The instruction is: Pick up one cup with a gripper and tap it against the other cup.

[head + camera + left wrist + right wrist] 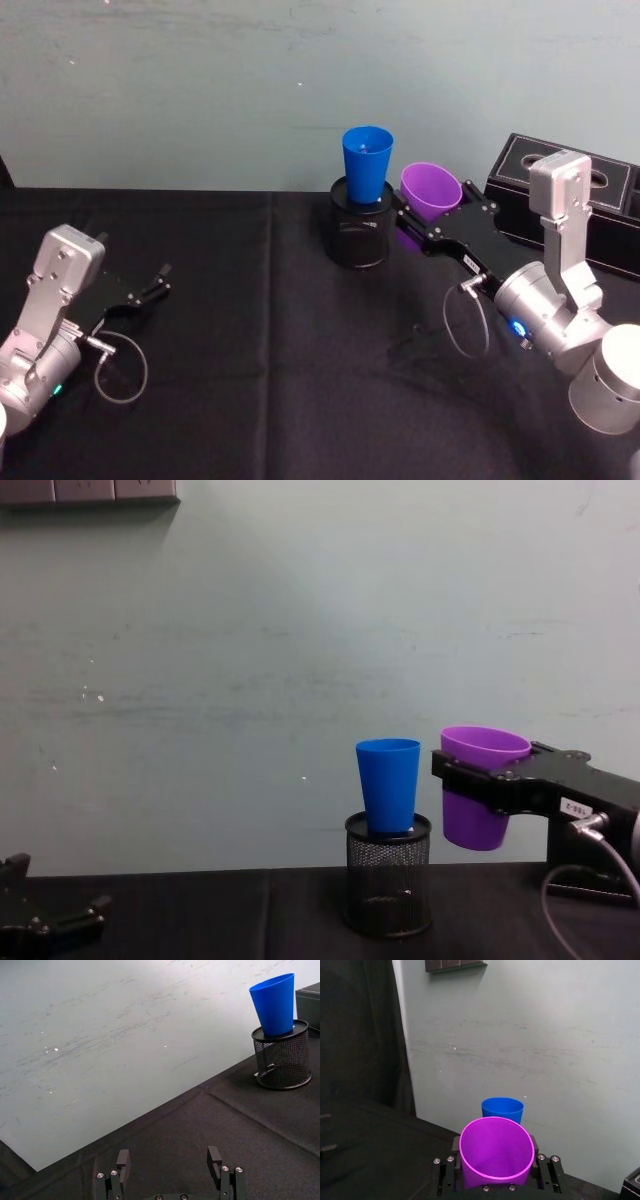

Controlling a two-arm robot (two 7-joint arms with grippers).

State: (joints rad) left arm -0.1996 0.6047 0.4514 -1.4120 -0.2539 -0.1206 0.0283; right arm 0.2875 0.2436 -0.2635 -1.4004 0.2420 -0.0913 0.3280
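Note:
My right gripper (pixel 425 222) is shut on the purple cup (pixel 431 190) and holds it upright in the air, just right of the blue cup (pixel 367 164). A small gap separates the two cups in the chest view, purple cup (pixel 482 785) and blue cup (pixel 389 784). The blue cup stands on top of a black mesh pen holder (pixel 360 225). In the right wrist view the purple cup (pixel 496 1152) sits between the fingers (pixel 453 1150) with the blue cup (pixel 502 1109) behind it. My left gripper (pixel 160 281) rests open over the table at the left, its fingertips (pixel 123 1158) apart.
A black box (pixel 575 200) stands at the back right, behind my right arm. The black cloth table (pixel 250 380) stretches between the arms. A pale wall (pixel 300 630) closes off the back.

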